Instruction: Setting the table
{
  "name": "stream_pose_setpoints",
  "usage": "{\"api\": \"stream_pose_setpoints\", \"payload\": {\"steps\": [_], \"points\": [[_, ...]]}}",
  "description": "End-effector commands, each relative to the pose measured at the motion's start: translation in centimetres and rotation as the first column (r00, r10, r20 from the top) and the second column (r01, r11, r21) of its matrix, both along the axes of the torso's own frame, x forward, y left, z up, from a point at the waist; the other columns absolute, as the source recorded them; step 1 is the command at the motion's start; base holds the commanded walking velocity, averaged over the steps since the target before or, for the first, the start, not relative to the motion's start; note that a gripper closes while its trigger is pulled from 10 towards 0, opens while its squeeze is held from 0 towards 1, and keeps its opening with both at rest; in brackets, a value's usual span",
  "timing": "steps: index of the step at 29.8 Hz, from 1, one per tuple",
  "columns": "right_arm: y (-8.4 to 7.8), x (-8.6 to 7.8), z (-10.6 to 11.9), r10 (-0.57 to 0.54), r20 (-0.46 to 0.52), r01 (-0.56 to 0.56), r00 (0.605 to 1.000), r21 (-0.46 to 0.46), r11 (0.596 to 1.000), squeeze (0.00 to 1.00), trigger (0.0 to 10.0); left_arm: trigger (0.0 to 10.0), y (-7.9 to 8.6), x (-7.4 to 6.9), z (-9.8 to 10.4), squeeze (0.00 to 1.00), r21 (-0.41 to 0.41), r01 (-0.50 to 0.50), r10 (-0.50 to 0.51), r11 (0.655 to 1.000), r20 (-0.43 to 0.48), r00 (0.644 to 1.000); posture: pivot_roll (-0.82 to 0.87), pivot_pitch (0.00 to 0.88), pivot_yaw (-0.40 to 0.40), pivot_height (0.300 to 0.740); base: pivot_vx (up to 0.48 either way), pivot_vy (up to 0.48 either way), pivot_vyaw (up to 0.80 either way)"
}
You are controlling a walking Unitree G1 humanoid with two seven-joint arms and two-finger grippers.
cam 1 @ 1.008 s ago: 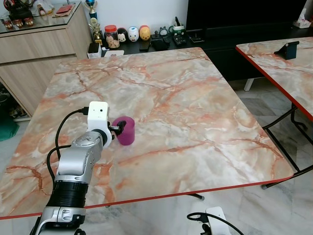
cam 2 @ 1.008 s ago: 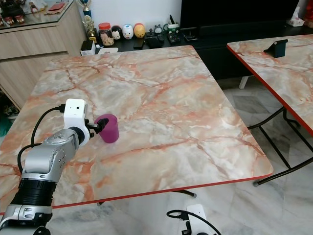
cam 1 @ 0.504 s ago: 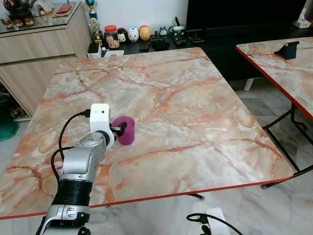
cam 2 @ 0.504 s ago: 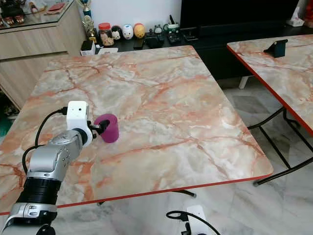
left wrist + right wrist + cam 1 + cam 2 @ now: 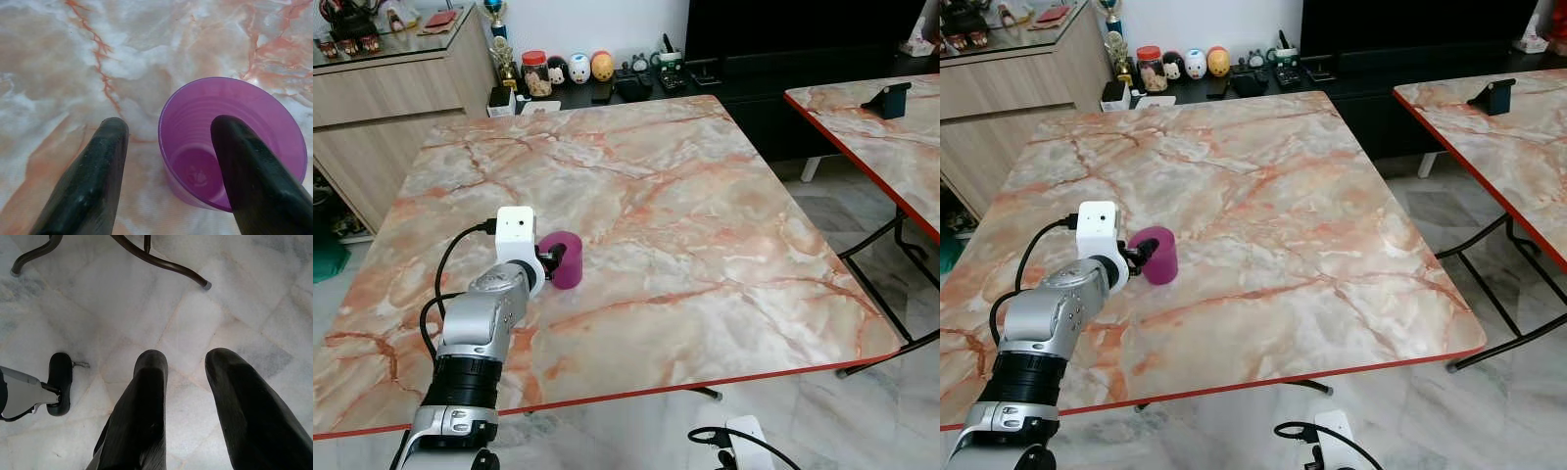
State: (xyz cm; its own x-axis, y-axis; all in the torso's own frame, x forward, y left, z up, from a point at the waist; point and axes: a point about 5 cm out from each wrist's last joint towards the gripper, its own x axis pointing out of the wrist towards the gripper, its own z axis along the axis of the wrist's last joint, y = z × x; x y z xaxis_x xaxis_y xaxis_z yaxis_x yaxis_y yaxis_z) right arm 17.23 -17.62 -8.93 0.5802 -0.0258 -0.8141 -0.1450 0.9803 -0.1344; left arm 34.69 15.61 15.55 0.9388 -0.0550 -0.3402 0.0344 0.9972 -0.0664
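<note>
- Left pincer out over the marbled desk, near its left front part; fingers spread, straddling the rim of a purple cup.
- One finger inside the cup's mouth, the other finger outside on the desk side; wall of the cup between them. Contact with the wall: cannot tell from the wrist view.
- Cup standing upright on the desk, mouth up, inside bare, directly at the pincer's tips, just beyond the white camera block on the wrist.
- Silver left arm reaching from the near desk edge toward the cup, black cable looping beside it.
- Right pincer hanging low, pointed at the pale marble floor; fingers apart, nothing between them.
- Past the right pincer: dark curved legs of the desk frame and a black-tipped foot part on the floor.
- Well beyond the left pincer, past the far desk edge: low dark shelf with a row of small figurines and a jar.
- To the far left of that: wooden sideboard with a glass top.
- Well to the right of the left pincer: second marbled desk, red-edged, with a small dark teal stand on it.
</note>
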Motion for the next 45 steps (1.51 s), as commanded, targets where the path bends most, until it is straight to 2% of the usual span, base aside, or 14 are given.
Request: {"api": "stream_pose_setpoints", "payload": {"steps": [1,7,38,41,42,43,44,45], "points": [[0.3,0.0,0.0,0.01,0.0,-0.01,1.0,0.002,1.0,0.0,10.0,0.0,0.1,0.1,0.0,0.0,0.009,-0.009,0.009,1.0,-0.005,1.0,-0.03,0.0,0.046,0.74,0.0,0.0,0.0],[0.5,0.1,0.0,0.014,0.0,-0.014,1.0,0.001,1.0,0.0,10.0,0.0,0.6,0.1,0.2,0.0,0.012,-0.02,0.02,1.0,0.001,1.0,-0.03,0.0,0.044,0.74,0.0,0.0,0.0],[0.1,-0.7,-0.4,0.013,-0.03,-0.013,0.999,-0.008,1.0,0.0,10.0,0.0,0.2,-0.2,0.2,0.0,0.018,0.022,-0.022,1.0,0.0,1.0,-0.03,0.0,0.041,0.74,0.0,0.0,0.0],[0.2,-0.8,-0.4,0.014,-0.031,-0.014,0.999,-0.007,1.0,0.0,10.0,0.0,0.3,-0.4,0.2,0.0,0.011,0.007,-0.007,1.0,0.016,1.0,-0.03,0.0,0.041,0.74,0.0,0.0,0.0],[0.2,-0.8,-0.4,0.014,-0.03,-0.014,0.999,-0.007,1.0,0.0,10.0,0.0,0.4,-0.4,0.4,0.0,0.0,0.004,-0.004,1.0,0.047,0.999,-0.03,0.0,0.041,0.74,0.0,0.0,0.0],[0.3,-0.7,-0.4,0.012,-0.029,-0.012,1.0,-0.007,1.0,0.0,10.0,1.1,0.5,-0.5,1.2,0.0,-0.032,-0.003,0.008,0.999,0.148,0.989,-0.03,0.0,0.041,0.74,0.0,0.0,0.0],[0.3,-0.7,-0.4,0.012,-0.028,-0.012,1.0,-0.006,1.0,0.0,10.0,1.1,0.6,-0.6,1.5,0.0,-0.039,-0.007,0.014,0.999,0.184,0.983,-0.03,0.0,0.042,0.74,0.0,0.0,0.0],[0.3,-0.7,-0.4,0.01,-0.027,-0.01,1.0,-0.006,1.0,0.0,10.0,10.0,0.8,-1.1,2.0,0.0,-0.041,-0.018,0.028,0.999,0.261,0.965,-0.03,0.0,0.043,0.74,0.0,0.0,0.0]]}}
